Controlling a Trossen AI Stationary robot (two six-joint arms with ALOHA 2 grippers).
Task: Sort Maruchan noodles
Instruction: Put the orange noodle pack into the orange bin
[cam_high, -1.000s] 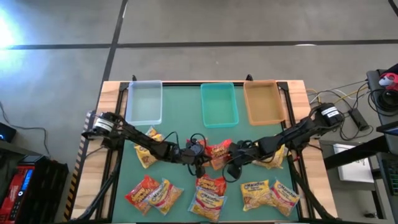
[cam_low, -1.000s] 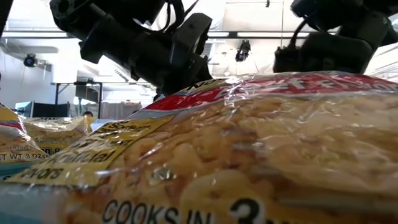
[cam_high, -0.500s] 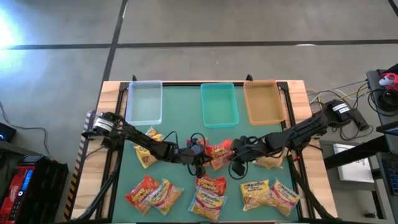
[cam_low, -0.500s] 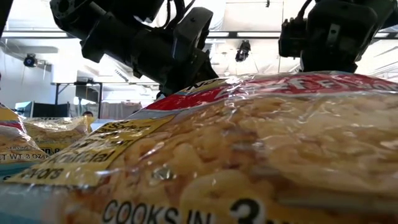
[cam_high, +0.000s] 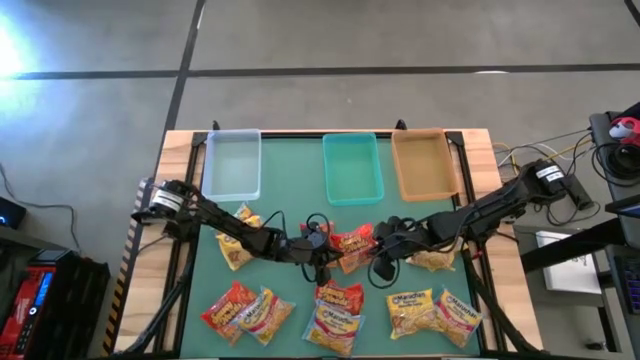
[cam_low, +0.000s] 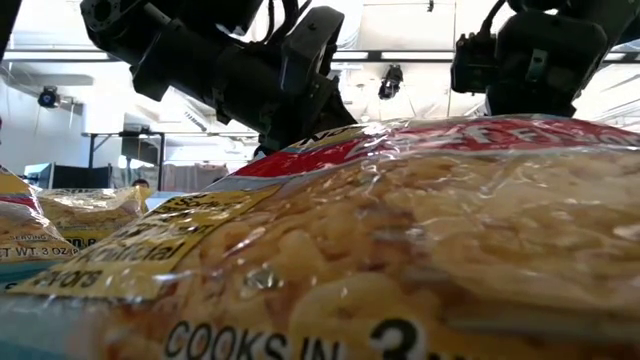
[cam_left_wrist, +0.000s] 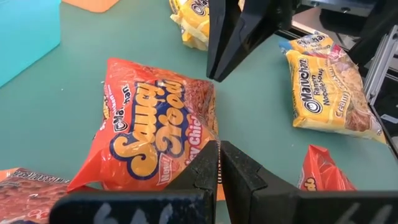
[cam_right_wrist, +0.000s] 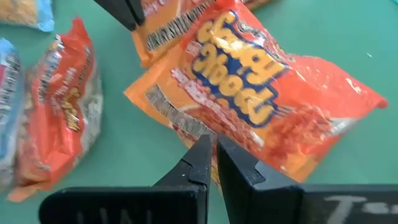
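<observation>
Green table (cam_high: 300, 215): packets unmoved. Right gripper (cam_high: 380, 268) had risen a little, clenched empty, tips at the orange noodle packet (cam_high: 352, 246). Left gripper (cam_high: 322, 268) stayed clenched empty at its opposite edge.

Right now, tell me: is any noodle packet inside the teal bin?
No, the teal bin sits empty in the high view; the packets lie on the mat nearer the arms.

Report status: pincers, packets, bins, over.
Both pincers shut, left pincer and right pincer flanking the orange Saucy Noodles packet, neither holding it. Clear bin, teal bin, tan bin empty. Nothing blocking.
</observation>
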